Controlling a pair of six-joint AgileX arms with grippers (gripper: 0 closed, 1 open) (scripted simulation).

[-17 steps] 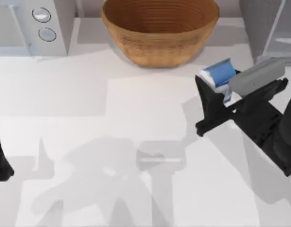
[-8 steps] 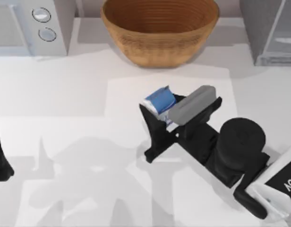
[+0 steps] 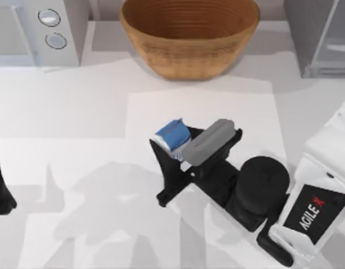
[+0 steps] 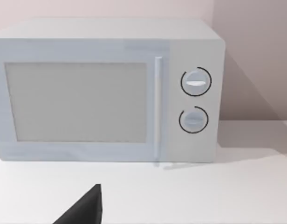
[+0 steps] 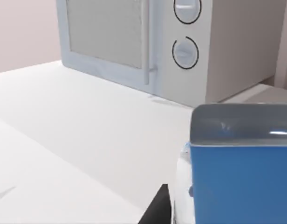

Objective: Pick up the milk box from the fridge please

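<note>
**Over mid-table: milk box held clear of the fridge**

Between its two dark fingers, my right pincer (image 3: pixel 173 163) pinches the milk box (image 3: pixel 172 135), which sits tilted in the grip above the middle of the table (image 3: pixel 77 112), well apart from any surface it could rest on. From the right wrist camera the carton's blue face (image 5: pixel 241 182) looms close, with a finger edge just beside it.

The fridge (image 3: pixel 321 36) stands at the far right corner, well apart from the carton, so I judge the extraction done and the carry to be the step in hand. To do it well I would hold the grip firm, keep the wrist level so the tilted box does not slide, and travel at an even pace, passing clear of the basket (image 3: pixel 189 36) near the far edge.

The microwave (image 4: pixel 106 88) sits at far left. My left arm (image 3: pixel 1 190) is parked at the table's left edge.
</note>
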